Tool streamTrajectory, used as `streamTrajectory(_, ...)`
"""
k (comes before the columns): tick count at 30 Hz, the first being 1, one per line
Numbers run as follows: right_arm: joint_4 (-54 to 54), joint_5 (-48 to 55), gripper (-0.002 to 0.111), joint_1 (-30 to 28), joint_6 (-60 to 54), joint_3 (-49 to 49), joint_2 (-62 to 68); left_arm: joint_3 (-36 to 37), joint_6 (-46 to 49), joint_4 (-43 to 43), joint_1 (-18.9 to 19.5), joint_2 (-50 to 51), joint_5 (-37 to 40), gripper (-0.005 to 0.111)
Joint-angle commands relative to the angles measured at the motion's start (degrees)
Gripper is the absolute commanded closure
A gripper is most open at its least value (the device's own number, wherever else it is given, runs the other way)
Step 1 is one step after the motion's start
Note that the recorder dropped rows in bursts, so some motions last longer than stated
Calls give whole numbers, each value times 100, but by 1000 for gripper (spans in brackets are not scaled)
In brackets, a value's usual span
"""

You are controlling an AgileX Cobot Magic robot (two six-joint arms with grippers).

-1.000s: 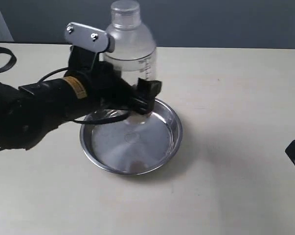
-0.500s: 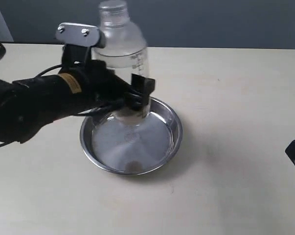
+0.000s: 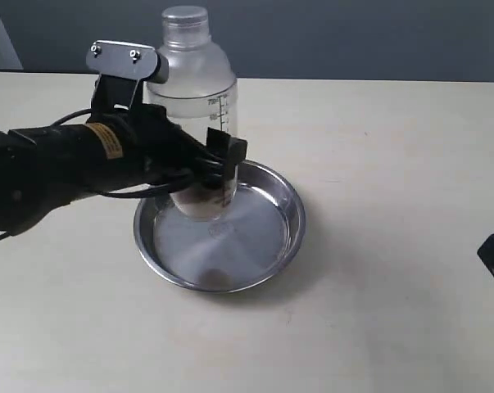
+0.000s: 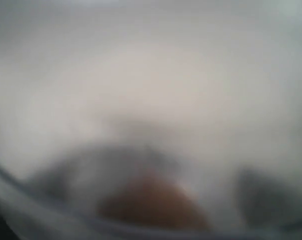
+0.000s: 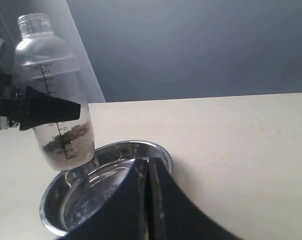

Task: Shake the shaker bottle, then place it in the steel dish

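Left hand (image 3: 207, 168) clamped around the near-upright shaker bottle (image 3: 193, 78), base poised directly above the steel dish (image 3: 298, 214).

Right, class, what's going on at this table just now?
The left gripper grips the shaker bottle around its lower body, jaws shut on it, over the steel dish. Brown grains lie at the bottle's bottom. Its base does not touch the dish. The right gripper sits off to the right, jaws together.

shaker bottle (image 3: 193, 82) w/ left gripper (image 3: 212, 170) now further left and lower vs 1 s ago, base down over steel dish (image 3: 289, 219) near its middle, brown grains now visible at btm
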Motion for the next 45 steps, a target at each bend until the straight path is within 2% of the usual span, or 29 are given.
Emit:
streamTrajectory(1,19,-34,109,-4,-20,9,-21,-48,261,-1,-519,109,-1239,106)
streamTrajectory(2,19,-34,109,-4,-20,9,-21,-48,343,-127,-534,137,-996,107)
streamTrajectory(4,19,-34,109,-4,-20,9,-21,14,958,-663,-151,39,-118,107)
streamTrajectory(5,19,-34,109,-4,-20,9,-21,85,985,-688,-58,-28,-62,107)
streamTrajectory(7,19,-34,109,-4,-20,9,-21,195,793,-674,-48,-144,-581,107)
streamTrajectory(8,19,-34,109,-4,-20,9,-21,173,538,-648,-234,-61,-1038,107)
streamTrajectory(10,19,-34,109,-4,-20,9,-21,98,448,-483,-455,89,-1434,107)
streamTrajectory(12,19,-34,109,-4,-20,9,-21,4,448,-459,-623,222,-1433,107)
streamTrajectory(14,19,-34,109,-4,-20,9,-21,-20,614,-498,-622,265,-1112,107)
streamTrajectory(15,19,-34,109,-4,-20,9,-21,-20,902,-690,-565,265,-896,107)
streamTrajectory(17,19,-34,109,-4,-20,9,-21,-5,1793,-1658,-288,129,-282,107)
streamTrajectory(19,19,-34,109,-4,-20,9,-21,114,2749,-2641,-67,-69,-136,107)
streamTrajectory(21,19,-34,109,-4,-20,9,-21,274,3547,-3479,-9,-253,-465,107)
streamTrajectory(24,19,-34,109,-4,-20,9,-21,362,3959,-4015,-112,-352,-996,107)
streamTrajectory(31,19,-24,109,-4,-20,9,-21,362,3961,-3936,-443,-276,-1265,107)
streamTrajectory(34,19,-24,109,-4,-20,9,-21,362,3856,-3667,-567,-217,-1400,107)
streamTrajectory(37,19,-24,109,-4,-20,9,-21,186,3584,-2991,-678,-291,-1688,107)
streamTrajectory(41,19,-24,109,-4,-20,9,-21,488,2664,-3046,-687,56,-1477,107)
streamTrajectory(43,19,-24,109,-4,-20,9,-21,574,2165,-2594,-687,336,-1768,107)
streamTrajectory(45,19,-24,109,-4,-20,9,-21,486,1719,-1852,-687,121,-1994,107)
